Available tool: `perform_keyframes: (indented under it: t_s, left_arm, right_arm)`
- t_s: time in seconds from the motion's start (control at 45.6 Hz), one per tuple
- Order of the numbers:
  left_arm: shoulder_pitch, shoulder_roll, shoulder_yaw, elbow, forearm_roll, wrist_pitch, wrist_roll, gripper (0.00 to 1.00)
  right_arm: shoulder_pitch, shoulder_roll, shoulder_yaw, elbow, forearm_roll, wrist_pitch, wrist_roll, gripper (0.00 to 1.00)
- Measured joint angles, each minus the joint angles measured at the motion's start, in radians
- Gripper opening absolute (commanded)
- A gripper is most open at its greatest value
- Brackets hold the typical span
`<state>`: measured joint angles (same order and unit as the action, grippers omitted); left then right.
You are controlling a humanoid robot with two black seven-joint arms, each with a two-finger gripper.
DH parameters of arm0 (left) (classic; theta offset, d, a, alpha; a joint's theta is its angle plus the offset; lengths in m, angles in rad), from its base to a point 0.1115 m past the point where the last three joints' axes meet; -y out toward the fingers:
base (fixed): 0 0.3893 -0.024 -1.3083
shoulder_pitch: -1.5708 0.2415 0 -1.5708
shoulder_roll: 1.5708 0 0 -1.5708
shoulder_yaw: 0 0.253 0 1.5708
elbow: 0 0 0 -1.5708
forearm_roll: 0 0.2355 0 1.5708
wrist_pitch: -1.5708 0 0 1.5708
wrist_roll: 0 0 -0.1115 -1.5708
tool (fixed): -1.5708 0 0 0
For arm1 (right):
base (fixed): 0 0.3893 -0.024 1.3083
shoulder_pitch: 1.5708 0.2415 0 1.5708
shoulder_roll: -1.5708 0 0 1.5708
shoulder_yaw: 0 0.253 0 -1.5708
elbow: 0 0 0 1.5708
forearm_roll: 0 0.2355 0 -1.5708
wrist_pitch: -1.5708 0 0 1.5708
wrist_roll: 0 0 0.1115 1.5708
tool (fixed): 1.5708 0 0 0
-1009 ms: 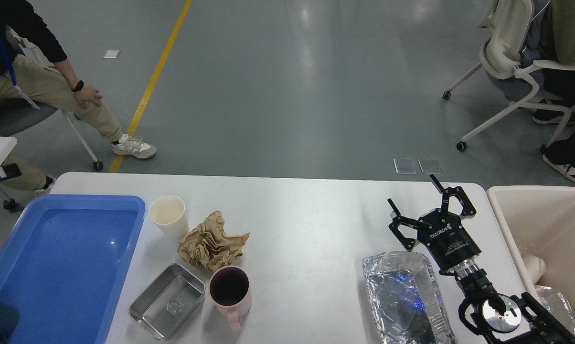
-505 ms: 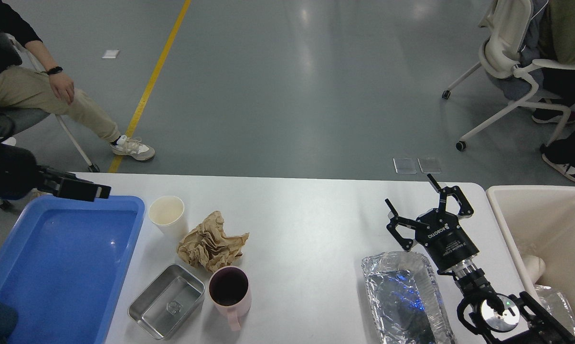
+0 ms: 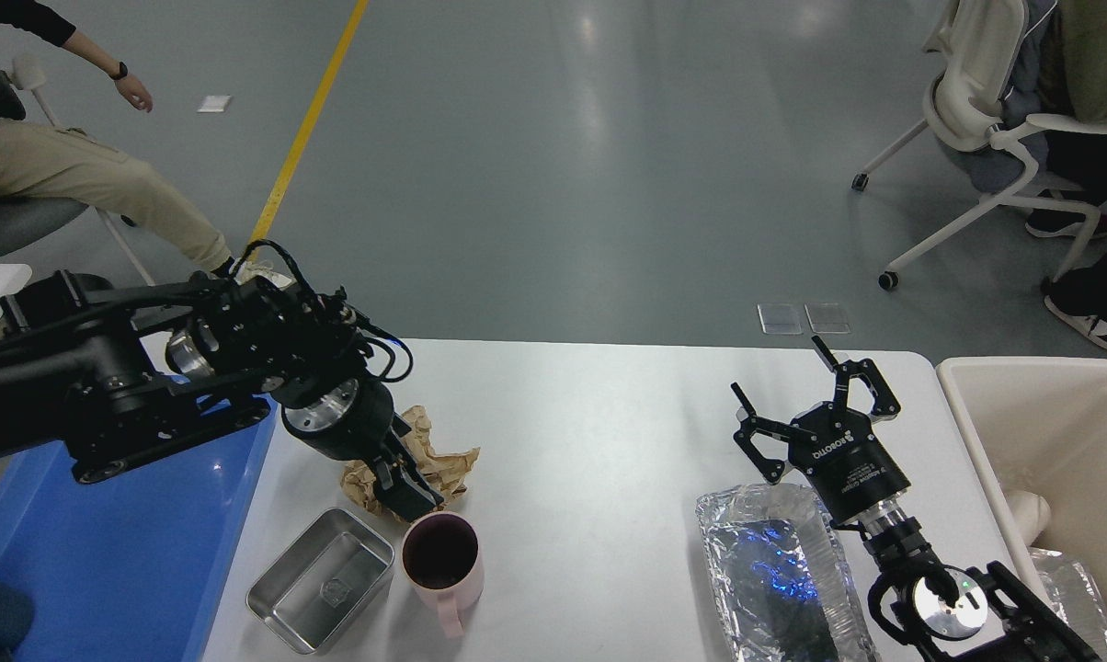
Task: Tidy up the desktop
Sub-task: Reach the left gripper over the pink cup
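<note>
Here the desktop (image 3: 590,432) spreads white and wide across the lower part of my view, and I place everything else against it. My left gripper (image 3: 405,492) reaches in from the desktop's left end and points down at the crumpled brown paper (image 3: 443,460) lying on the left half of the top. It is dark and seen nearly end-on, so I cannot tell whether its fingers are apart or together, nor whether they touch the paper. Just on the near side of the paper, still on the desktop, stands a pink mug (image 3: 443,556) with a dark inside, upright, its handle turned toward me. Beside the mug, further toward the desktop's left end, lies a small steel tray (image 3: 322,579), set at a slant. A blue plastic tray (image 3: 121,542) covers the desktop's left end, partly hidden under my left arm.

My right gripper (image 3: 797,405) hovers over the desktop's right half, near the far edge, with its two fingers spread wide apart and nothing between them. On the near side of it a foil tray (image 3: 779,570) lies on the desktop, running off the bottom of my view. Past the desktop's right end sits a cream-coloured bin (image 3: 1050,441), with a pale object in it that I cannot make out.
</note>
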<state>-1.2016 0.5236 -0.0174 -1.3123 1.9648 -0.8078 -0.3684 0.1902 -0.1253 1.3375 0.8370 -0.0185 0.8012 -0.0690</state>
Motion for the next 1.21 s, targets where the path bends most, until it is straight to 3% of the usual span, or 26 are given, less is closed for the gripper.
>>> perform_keyframes:
  t_s: [0.439,0.68,1.075,1.207]
  left_arm:
    - [-0.005,-0.132,0.140,0.047,0.062,0.012,-0.004,0.90]
    - [0.005,-0.141,0.160,0.079,0.063,0.038,-0.001,0.69]
    - [0.029,-0.167,0.210,0.169,0.063,0.107,0.000,0.64]
    - [0.042,-0.176,0.212,0.192,0.062,0.122,-0.001,0.51]
  right_arm:
    - [-0.005,-0.008,0.011,0.001,0.000,0.004,0.000,1.00]
    - [-0.006,-0.008,0.012,0.001,0.001,0.009,0.000,1.00]
    - [-0.014,-0.008,0.015,-0.001,0.001,0.016,0.000,1.00]
    - [-0.014,-0.008,0.016,-0.001,0.001,0.016,0.000,1.00]
